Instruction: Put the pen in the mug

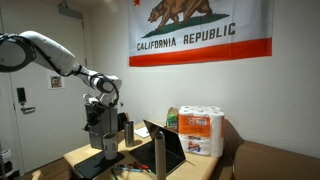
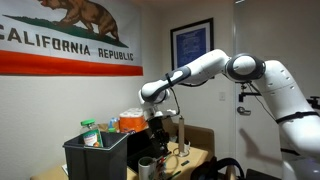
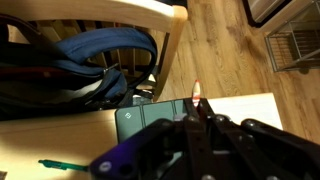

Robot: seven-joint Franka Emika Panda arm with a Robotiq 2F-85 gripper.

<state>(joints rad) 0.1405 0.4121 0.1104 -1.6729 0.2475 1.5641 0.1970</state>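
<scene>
Pickup looks done: black gripper (image 3: 197, 118) pinches the thin orange-tipped pen (image 3: 197, 92), tip at 12 o'clock in wrist view. Dropping it into the short white mug is left, and I can spot that clearly.

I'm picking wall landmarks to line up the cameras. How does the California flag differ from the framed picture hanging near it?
The flag is wide and hangs landscape, while the framed picture is narrower and stands upright. The flag is unframed white cloth with a red stripe, a bear and lettering. The framed picture looks bluish inside a dark frame. Both hang flat on different pale walls.
</scene>
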